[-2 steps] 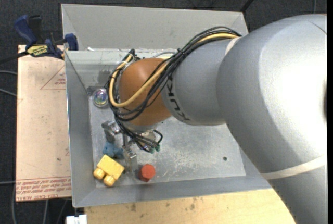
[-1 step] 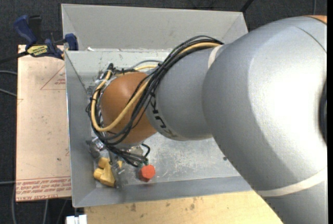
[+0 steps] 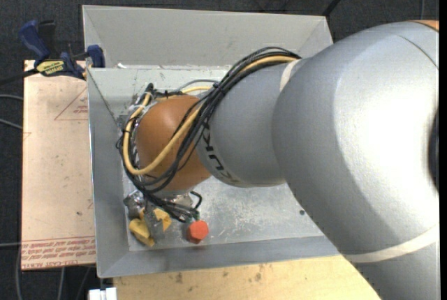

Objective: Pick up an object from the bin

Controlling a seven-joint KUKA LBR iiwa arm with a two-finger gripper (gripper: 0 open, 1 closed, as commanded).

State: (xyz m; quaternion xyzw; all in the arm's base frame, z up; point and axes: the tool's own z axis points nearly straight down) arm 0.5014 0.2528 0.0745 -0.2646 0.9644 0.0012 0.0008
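The arm (image 3: pixel 349 152) sets its tool (image 3: pixel 159 210) low in the bin (image 3: pixel 209 33) (grip state: cannot tell) by a yellow piece (image 3: pixel 142 231) and a red ball (image 3: pixel 198 230). Likely the reaching step; next, close and lift.

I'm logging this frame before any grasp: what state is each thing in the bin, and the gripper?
Small red rounded object: lying loose on the grey metal bin floor, by the view's bottom wall.
Yellow lumpy object: lying in the bottom-left corner, partly covered from above.
Gripper: low near the floor, over the yellow object.
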